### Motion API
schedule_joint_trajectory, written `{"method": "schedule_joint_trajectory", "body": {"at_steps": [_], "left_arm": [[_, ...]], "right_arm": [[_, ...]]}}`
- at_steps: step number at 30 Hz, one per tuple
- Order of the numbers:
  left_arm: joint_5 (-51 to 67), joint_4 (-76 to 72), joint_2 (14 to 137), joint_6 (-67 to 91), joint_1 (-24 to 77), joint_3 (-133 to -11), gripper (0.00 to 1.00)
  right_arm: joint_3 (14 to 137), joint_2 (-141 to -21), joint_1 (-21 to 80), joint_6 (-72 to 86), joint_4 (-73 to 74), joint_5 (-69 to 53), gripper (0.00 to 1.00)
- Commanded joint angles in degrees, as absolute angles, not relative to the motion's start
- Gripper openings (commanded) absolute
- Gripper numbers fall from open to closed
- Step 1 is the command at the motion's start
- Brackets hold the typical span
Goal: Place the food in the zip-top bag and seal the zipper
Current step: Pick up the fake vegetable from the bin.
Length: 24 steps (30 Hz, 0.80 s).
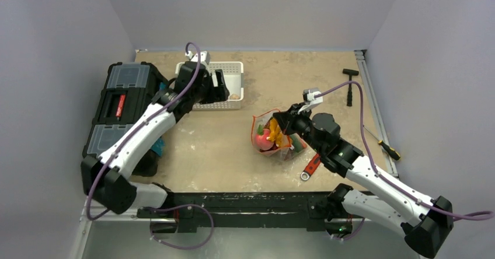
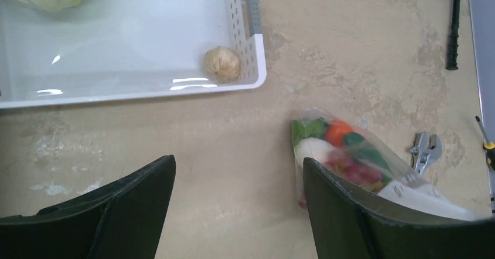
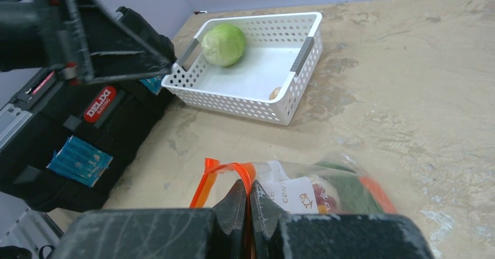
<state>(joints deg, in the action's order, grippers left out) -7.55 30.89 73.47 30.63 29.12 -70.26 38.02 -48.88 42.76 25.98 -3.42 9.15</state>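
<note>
The clear zip-top bag (image 1: 274,141) lies mid-table with food inside: a pink peach (image 1: 264,136), an orange carrot (image 2: 337,132), a white radish (image 2: 312,150), dark red grapes (image 2: 350,163) and green leaves. My right gripper (image 3: 248,192) is shut on the orange-red zipper (image 3: 226,171) at the bag's mouth, holding that edge up. Over the white basket (image 1: 240,81) my left gripper (image 2: 238,163) hovers open, with nothing between its fingers. A green cabbage (image 3: 223,44) and a small tan bulb (image 2: 222,64) lie in the basket.
A black toolbox (image 1: 119,104) stands along the left edge. A red-handled wrench (image 1: 310,167) lies just right of the bag. A black hammer (image 1: 350,87) and a screwdriver (image 1: 388,148) lie near the right edge.
</note>
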Motion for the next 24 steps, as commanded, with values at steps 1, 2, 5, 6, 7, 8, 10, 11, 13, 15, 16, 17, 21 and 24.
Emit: {"method": "schedule_joint_trajectory", "body": {"at_steps": [1,2,5,6,7,8,10,11,13,15,16,17,21,24], "left_arm": [[3.0,26.2,83.3,32.3,23.3,-77.3,0.79],[4.8,26.5,85.8,32.6,22.3,-79.0,0.78],[9.0,27.0,94.1,32.7,19.9,-83.8,0.76],[9.8,26.9,96.4,32.5,19.2,-85.2,0.75],[10.9,26.9,98.6,32.2,18.6,-86.5,0.74],[11.9,27.5,101.1,31.7,17.9,-88.3,0.7],[12.1,29.0,105.6,30.8,17.4,-92.0,0.67],[12.5,29.4,107.8,30.1,17.2,-93.7,0.66],[14.5,31.3,112.3,29.0,17.1,-97.6,0.65],[17.0,33.0,116.3,28.0,17.1,-101.4,0.62],[17.4,33.4,117.7,27.9,17.1,-102.5,0.61],[17.7,33.4,118.7,27.8,17.1,-103.1,0.61],[18.4,33.4,121.9,27.6,17.1,-104.2,0.59],[18.2,33.4,123.3,27.3,17.1,-103.4,0.59]], "right_arm": [[38.9,-48.2,43.0,24.6,-7.1,10.6,0.0],[38.8,-48.2,43.0,24.6,-7.2,10.4,0.0],[38.8,-48.3,42.9,24.5,-7.3,9.9,0.0],[38.8,-48.4,43.0,24.5,-7.3,9.8,0.0],[38.8,-48.4,43.0,24.5,-7.4,9.7,0.0],[38.7,-48.5,43.0,24.4,-7.4,9.7,0.0],[38.6,-48.7,43.0,24.3,-7.5,9.6,0.0],[38.6,-48.6,43.0,24.2,-7.5,9.6,0.0],[38.5,-48.7,43.0,24.1,-7.5,9.6,0.0],[38.4,-48.8,43.0,23.9,-7.5,9.6,0.0],[38.3,-48.8,43.0,23.7,-7.5,9.6,0.0],[38.4,-48.9,43.0,23.6,-7.5,9.6,0.0],[38.3,-49.2,43.0,23.6,-7.8,9.3,0.0],[38.1,-49.4,43.0,23.7,-8.2,9.0,0.0]]}}
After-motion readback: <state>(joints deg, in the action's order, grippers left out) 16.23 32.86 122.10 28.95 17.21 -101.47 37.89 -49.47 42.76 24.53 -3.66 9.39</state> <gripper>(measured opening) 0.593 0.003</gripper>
